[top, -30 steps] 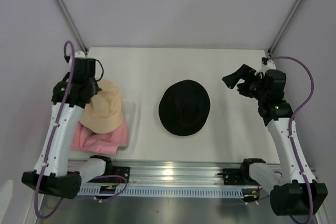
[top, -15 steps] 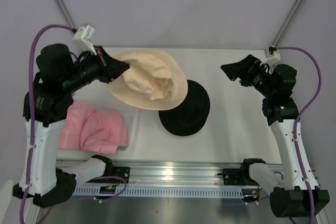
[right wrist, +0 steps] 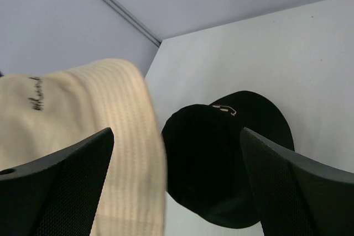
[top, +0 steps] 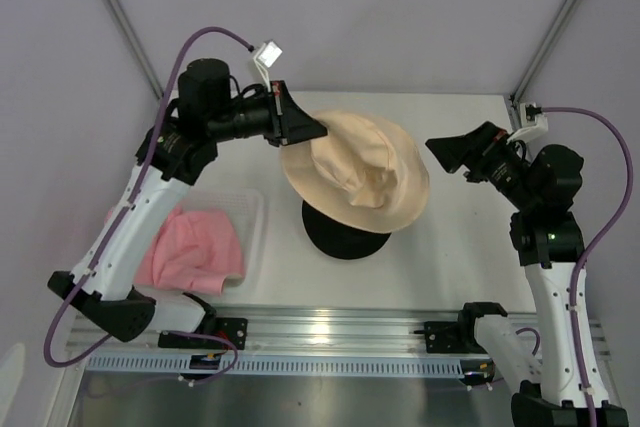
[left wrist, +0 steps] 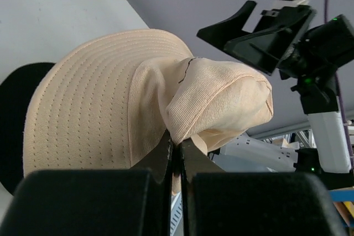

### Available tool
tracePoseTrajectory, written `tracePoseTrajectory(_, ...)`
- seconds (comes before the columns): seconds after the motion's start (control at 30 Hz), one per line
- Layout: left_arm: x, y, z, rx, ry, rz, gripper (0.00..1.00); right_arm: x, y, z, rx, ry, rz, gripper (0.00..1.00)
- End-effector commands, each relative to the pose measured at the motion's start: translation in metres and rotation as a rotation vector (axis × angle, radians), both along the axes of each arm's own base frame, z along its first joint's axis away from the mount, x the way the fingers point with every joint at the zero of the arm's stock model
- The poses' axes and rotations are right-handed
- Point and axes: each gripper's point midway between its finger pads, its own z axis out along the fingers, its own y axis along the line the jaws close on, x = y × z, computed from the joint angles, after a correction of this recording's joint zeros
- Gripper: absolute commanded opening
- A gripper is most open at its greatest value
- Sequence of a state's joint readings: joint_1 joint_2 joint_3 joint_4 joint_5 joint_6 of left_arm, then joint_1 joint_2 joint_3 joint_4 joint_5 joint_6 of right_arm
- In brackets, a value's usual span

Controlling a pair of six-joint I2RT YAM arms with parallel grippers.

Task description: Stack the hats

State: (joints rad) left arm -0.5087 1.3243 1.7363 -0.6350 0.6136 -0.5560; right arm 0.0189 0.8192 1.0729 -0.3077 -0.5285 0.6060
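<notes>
My left gripper (top: 320, 132), clamped on the beige hat (top: 365, 177), holds it above the black hat (top: 335, 239); right gripper (top: 450, 157) spread, empty; pink hats (top: 200, 247) unstacked

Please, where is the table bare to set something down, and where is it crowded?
Bare: the table right of the black hat, and the strip between it and the near rail. Crowded: the left side, with pink hats and basket.

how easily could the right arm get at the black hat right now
Probably yes, from the side: the open right gripper looks straight at the black hat with little between. From above no: the beige hat, pinched in the left gripper, hangs over it.
</notes>
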Motion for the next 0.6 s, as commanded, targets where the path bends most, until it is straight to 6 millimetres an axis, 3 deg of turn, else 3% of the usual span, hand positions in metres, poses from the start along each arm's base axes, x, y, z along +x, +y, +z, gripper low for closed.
tracePoseTrajectory(0.0, 0.011, -0.018, -0.013, -0.021, 0.026, -0.029, 0.01, -0.005, -0.002, -0.01, 0.015, 0.075, -0.009, 1.0)
tracePoseTrajectory(0.2, 0.03, -0.027, -0.08, 0.081, 0.089, 0.038, 0.01, -0.01, 0.015, -0.052, 0.12, 0.196, 0.087, 1.0)
tracePoseTrajectory(0.4, 0.024, -0.035, -0.113, 0.14, 0.11, 0.003, 0.01, -0.01, 0.014, -0.072, 0.121, 0.225, 0.079, 1.0)
tracePoseTrajectory(0.57, 0.029, -0.038, -0.137, 0.184, 0.147, 0.024, 0.01, -0.009, 0.016, -0.112, 0.133, 0.321, 0.078, 1.0)
